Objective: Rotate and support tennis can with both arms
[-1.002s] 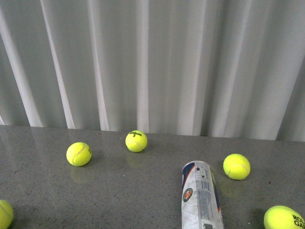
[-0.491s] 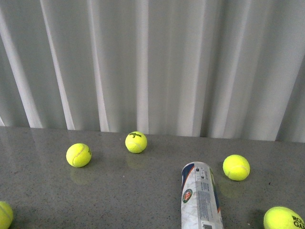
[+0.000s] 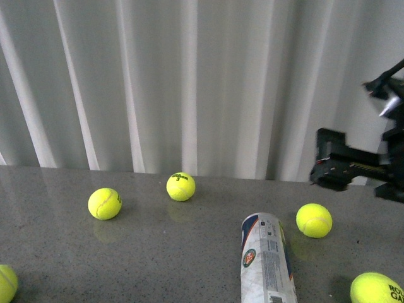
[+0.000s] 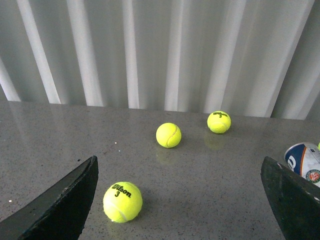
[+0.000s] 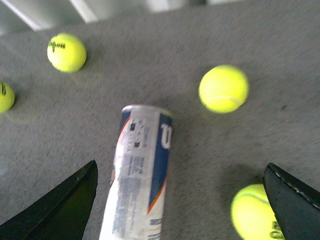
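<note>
Right gripper [image 5: 180, 200]: fingers spread wide, nothing held, nothing touched. The tennis can [image 5: 142, 175] lies on its side on the grey table [image 5: 210, 40], below this claw and inside its span. It is much nearer one finger [image 5: 65, 210] than the other, and no contact shows. Its round end points away from the claw. A far ball [image 5: 223, 89] sits beyond the claw, off to the side of that end. A near ball [image 5: 255, 212] lies just beside the other finger, apart from it.

Left gripper [image 4: 178, 200]: fingers also wide apart, empty. A Wilson 3 ball [image 4: 122, 201] sits between the fingers, close to one and not touching it. Only the can's end shows in this view, just off the opposite finger.

Front view: the right arm [image 3: 350, 167] hangs raised over the table at the right side, reaching roughly level, blurred. The claw's opening can't be read from here, only from the wrist view. The can lies below it and well apart, lengthwise away from the robot. The left arm is out of this view.
</note>
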`<state>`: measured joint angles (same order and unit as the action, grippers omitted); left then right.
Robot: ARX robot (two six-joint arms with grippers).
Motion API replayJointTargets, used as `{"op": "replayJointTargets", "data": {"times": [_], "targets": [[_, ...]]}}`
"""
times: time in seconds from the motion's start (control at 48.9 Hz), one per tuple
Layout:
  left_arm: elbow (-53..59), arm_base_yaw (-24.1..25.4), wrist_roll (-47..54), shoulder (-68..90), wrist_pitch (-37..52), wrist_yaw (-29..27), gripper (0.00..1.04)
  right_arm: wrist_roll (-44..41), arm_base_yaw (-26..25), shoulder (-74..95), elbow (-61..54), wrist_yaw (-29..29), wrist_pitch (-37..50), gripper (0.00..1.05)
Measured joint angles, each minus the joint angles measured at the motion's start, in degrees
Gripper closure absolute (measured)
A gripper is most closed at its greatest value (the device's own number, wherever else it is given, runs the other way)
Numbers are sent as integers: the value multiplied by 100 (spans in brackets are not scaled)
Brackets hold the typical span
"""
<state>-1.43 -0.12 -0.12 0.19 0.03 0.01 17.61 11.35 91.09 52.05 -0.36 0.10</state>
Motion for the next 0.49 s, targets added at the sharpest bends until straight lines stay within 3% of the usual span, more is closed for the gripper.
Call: {"op": "replayJointTargets", "data": {"times": [0.225, 0.491], "targets": [[0, 0, 0, 0, 0, -2, 7, 240, 398, 1467, 767, -671, -798, 7], [0, 0, 0, 0, 0, -2, 7, 225, 437, 2076, 925, -688, -850, 7]]}}
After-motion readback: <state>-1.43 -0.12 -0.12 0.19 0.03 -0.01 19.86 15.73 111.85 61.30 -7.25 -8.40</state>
